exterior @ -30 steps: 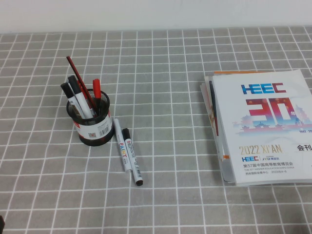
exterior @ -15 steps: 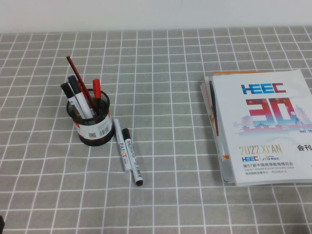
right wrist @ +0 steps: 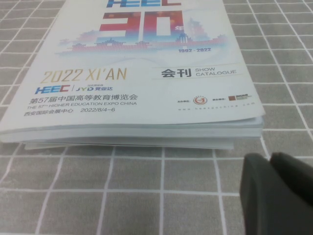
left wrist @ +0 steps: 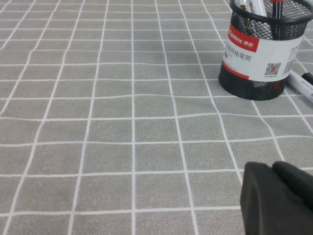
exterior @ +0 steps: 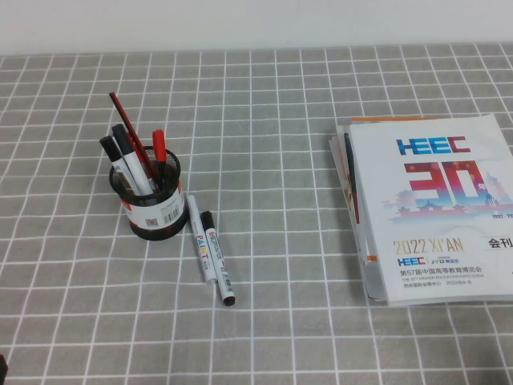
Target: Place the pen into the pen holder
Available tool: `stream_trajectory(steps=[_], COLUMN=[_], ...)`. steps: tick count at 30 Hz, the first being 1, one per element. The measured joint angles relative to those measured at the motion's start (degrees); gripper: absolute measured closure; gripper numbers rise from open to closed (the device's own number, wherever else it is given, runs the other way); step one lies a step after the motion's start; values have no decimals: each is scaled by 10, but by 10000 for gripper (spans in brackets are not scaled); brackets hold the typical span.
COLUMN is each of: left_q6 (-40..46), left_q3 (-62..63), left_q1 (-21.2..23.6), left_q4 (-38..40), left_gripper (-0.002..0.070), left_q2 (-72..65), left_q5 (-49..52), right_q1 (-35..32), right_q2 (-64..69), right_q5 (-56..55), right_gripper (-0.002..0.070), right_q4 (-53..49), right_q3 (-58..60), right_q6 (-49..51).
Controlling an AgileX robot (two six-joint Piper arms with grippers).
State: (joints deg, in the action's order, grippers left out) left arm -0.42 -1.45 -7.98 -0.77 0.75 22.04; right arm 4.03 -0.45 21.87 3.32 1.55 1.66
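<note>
The pen, with a black cap and silvery barrel, lies on the checked cloth just right of the pen holder. The holder is a black mesh cup with a barcode label and holds several pens. In the left wrist view the holder stands ahead, and the pen's black cap shows at the frame edge. My left gripper is shut and empty, low over the cloth, well short of the holder. My right gripper is shut and empty in front of the booklets. Neither gripper shows in the high view.
An all-white PAINT marker lies beside the pen, between it and the holder. A stack of HEEC booklets lies at the right, and it also shows in the right wrist view. Grey checked cloth covers the table.
</note>
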Motion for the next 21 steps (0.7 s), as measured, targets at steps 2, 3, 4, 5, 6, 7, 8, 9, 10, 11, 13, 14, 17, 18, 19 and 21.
stream_trajectory(steps=[2, 3, 4, 5, 6, 7, 8, 9, 10, 11, 13, 14, 17, 18, 19, 21], left_q6=[0, 0, 0, 0, 0, 0, 0, 0, 0, 0, 0, 0, 0, 0, 0, 0], left_q3=[0, 0, 0, 0, 0, 0, 0, 0, 0, 0, 0, 0, 0, 0, 0, 0], left_q1=[0, 0, 0, 0, 0, 0, 0, 0, 0, 0, 0, 0, 0, 0, 0, 0], left_q4=[0, 0, 0, 0, 0, 0, 0, 0, 0, 0, 0, 1, 1, 1, 1, 1], left_gripper=[678, 678, 678, 678, 678, 678, 678, 678, 678, 678, 678, 678, 678, 678, 678, 678], left_q2=[0, 0, 0, 0, 0, 0, 0, 0, 0, 0, 0, 0, 0, 0, 0, 0], left_q5=[0, 0, 0, 0, 0, 0, 0, 0, 0, 0, 0, 0, 0, 0, 0, 0], right_q1=[0, 0, 0, 0, 0, 0, 0, 0, 0, 0, 0, 0, 0, 0, 0, 0], right_q2=[0, 0, 0, 0, 0, 0, 0, 0, 0, 0, 0, 0, 0, 0, 0, 0], right_q5=[0, 0, -1, -5, -13, -24, -34, -45, -62, -75, -118, -139, -169, -169, -166, -153], right_gripper=[689, 689, 689, 689, 689, 689, 689, 689, 689, 689, 689, 689, 689, 689, 689, 689], right_q4=[4, 13, 34, 59, 107, 172, 235, 326, 421, 506, 624, 649, 695, 702, 707, 714], right_q3=[0, 0, 0, 0, 0, 0, 0, 0, 0, 0, 0, 0, 0, 0, 0, 0], right_q6=[0, 0, 0, 0, 1, 1, 1, 1, 1, 1, 1, -2, -52, -67, -83, -94])
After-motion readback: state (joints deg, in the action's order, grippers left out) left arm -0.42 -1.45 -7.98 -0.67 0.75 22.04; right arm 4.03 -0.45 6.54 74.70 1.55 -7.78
